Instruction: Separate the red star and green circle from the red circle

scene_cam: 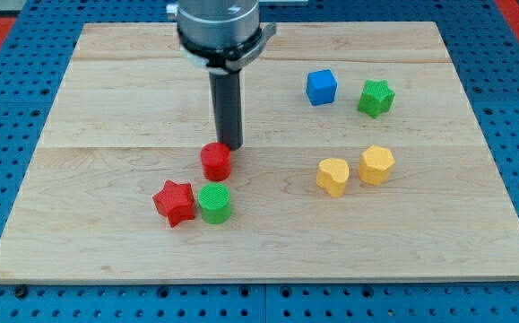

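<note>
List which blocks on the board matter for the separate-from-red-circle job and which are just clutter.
Job:
- red circle, my tip just above and right of it, about touching
- red star
- green circle, beside the star

Clutter, on the view's right:
- blue cube
- green star
- yellow heart
- yellow hexagon

The red star (174,202) and green circle (214,204) sit touching near the table's bottom edge, with the red circle (215,162) just above them.
</note>
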